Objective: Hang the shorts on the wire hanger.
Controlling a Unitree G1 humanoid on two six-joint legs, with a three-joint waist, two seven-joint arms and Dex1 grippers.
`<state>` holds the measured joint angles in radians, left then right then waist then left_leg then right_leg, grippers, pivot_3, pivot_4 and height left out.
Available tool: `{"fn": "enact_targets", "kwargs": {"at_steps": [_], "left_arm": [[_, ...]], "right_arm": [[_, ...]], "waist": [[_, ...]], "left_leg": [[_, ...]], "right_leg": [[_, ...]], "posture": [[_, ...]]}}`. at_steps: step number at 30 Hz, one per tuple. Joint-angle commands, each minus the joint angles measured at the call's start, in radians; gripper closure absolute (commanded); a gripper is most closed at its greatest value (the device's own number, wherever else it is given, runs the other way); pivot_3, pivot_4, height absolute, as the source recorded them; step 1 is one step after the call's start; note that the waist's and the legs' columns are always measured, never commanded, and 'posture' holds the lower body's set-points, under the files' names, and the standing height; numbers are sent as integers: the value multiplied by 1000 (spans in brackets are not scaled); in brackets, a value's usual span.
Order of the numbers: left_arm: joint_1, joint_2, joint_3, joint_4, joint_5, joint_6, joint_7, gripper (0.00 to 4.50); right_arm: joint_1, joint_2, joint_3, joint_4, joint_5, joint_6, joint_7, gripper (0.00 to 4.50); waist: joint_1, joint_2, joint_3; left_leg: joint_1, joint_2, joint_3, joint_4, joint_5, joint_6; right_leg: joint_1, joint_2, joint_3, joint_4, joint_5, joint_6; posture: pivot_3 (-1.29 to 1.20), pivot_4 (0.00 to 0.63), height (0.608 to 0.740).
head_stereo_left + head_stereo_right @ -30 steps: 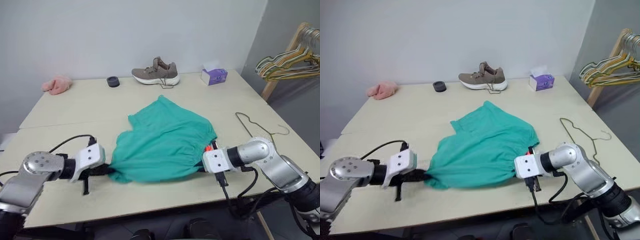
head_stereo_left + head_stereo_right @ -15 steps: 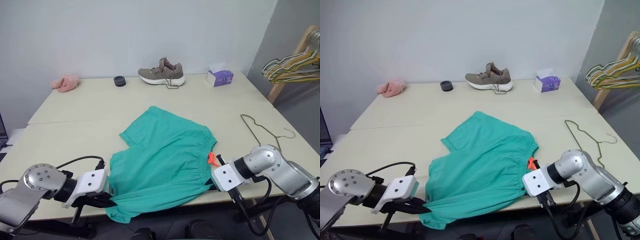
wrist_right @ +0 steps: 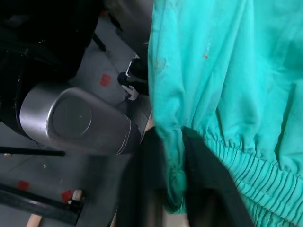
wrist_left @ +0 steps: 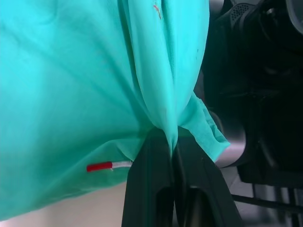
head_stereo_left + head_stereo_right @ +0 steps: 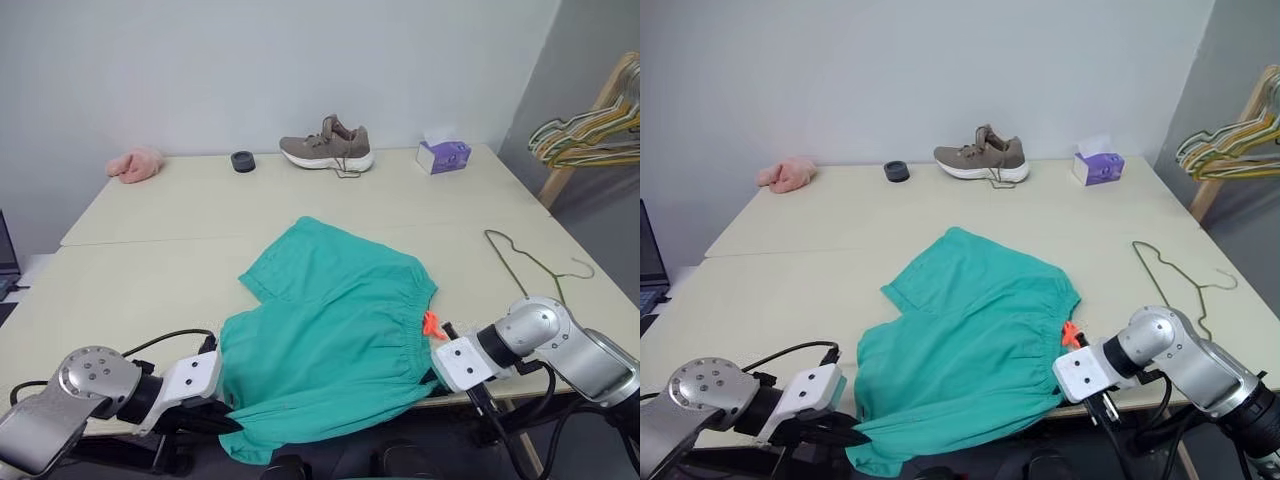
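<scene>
I can see the left gripper's (image 4: pixel 171 156) fingertips in the head views, where they pinch the shorts (image 5: pixel 330 335), and the near hem of the shorts drops out of sight below the table (image 5: pixel 150 215) edge. The bundle of hangers (image 5: pixel 590 135) and its wooden rack (image 5: pixel 585 120) are cut off by the picture's right edge. The print on the tissue box (image 5: pixel 443 156) is too small for me to read.
</scene>
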<state>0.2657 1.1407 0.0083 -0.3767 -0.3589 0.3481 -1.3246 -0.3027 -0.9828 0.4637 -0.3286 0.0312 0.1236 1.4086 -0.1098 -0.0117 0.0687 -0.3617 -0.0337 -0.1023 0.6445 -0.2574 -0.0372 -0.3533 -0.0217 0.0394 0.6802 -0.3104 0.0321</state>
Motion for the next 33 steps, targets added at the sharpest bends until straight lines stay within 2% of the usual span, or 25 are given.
{"fn": "enact_targets", "kwargs": {"at_steps": [1, 4, 8, 9, 10, 13, 16, 18, 21, 23, 24, 26, 33], "left_arm": [[-6, 1, 35, 0, -16, 21, 7, 3216], [-6, -2, 43, 8, -14, 19, 10, 2268], [-30, -39, 68, 0, -55, 38, 24, 982], [-51, -60, 78, -8, -85, 56, 35, 713], [-76, -82, 87, -16, -114, 77, 49, 454], [-136, -127, 99, -34, -180, 142, 85, 454], [-228, -186, 81, -31, -199, 175, 144, 454], [-270, -213, 72, -28, -206, 194, 167, 454], [-410, -292, 40, 19, -203, 208, 221, 454], [-479, -324, 21, 49, -205, 232, 232, 454], [-505, -334, 14, 59, -207, 246, 234, 284], [-561, -355, -13, 73, -205, 253, 224, 26], [-660, -392, -71, 90, -160, 201, 205, 26]], "right_arm": [[-17, -20, -40, 6, -3, -14, 15, 2669], [-8, -27, -61, 1, 17, -22, 23, 1590], [37, -30, -148, -36, 125, 52, 3, 136], [59, -27, -198, -39, 165, 96, -23, 0], [86, -25, -255, -37, 200, 139, -53, 0], [157, -19, -399, -31, 271, 241, -136, 0], [212, 32, -583, -6, 366, 376, -258, 0], [235, 59, -658, 5, 396, 426, -313, 0], [240, 165, -785, 69, 348, 546, -580, 0], [221, 215, -812, 97, 289, 605, -733, 0], [214, 225, -813, 104, 277, 628, -770, 0], [191, 238, -804, 145, 260, 649, -818, 0], [88, 251, -775, 377, 203, 650, -925, 0]], "waist": [[1, 0, 0], [2, 0, 0], [3, 0, 0], [4, 0, 0], [6, -1, 0], [18, -2, 0], [22, -2, -1], [22, -2, -1], [19, -4, -2], [16, -4, -3], [12, -4, -4], [-4, -1, -5], [-64, -1, -5]], "left_leg": [[0, 0, 0, 0, 0, 0], [0, 0, 0, 0, 0, 0], [-1, 0, 0, 0, 0, 0], [-1, 0, 0, 0, 0, 0], [-1, 0, 0, 0, 0, 0], [-1, 0, 0, 1, 0, 0], [-1, 0, 0, 1, 0, 0], [-1, 0, 0, 1, 0, 0], [-1, 0, 2, 1, 0, 0], [-1, 0, 2, 2, 0, 0], [-1, 0, 3, 2, 0, 0], [-2, -1, 6, 1, 0, 0], [-2, -1, 8, 1, 0, 0]], "right_leg": [[0, 0, 0, 0, 0, 0], [0, 0, 0, 0, 0, 0], [0, 0, 0, 0, 0, 0], [0, 0, 0, 0, 0, 0], [1, 0, 0, 0, 0, 0], [1, 0, 0, 0, 0, 0], [1, 0, 0, 0, 0, 0], [2, 1, 1, 1, 1, 0], [4, 1, 2, 1, 1, 1], [4, 1, 2, 1, 1, 1], [4, 1, 3, 1, 2, 1], [3, 1, 6, 1, 2, 1], [3, 1, 8, 0, 2, 2]], "posture": [[-142, 0, 740], [-145, 0, 740], [-147, 0, 740], [-147, 0, 740], [-149, 0, 740], [-157, 0, 740], [-182, 0, 740], [-187, 0, 740], [-221, 0, 740], [-232, 0, 740], [-238, 0, 740], [-247, 0, 740], [-258, 0, 740]]}}
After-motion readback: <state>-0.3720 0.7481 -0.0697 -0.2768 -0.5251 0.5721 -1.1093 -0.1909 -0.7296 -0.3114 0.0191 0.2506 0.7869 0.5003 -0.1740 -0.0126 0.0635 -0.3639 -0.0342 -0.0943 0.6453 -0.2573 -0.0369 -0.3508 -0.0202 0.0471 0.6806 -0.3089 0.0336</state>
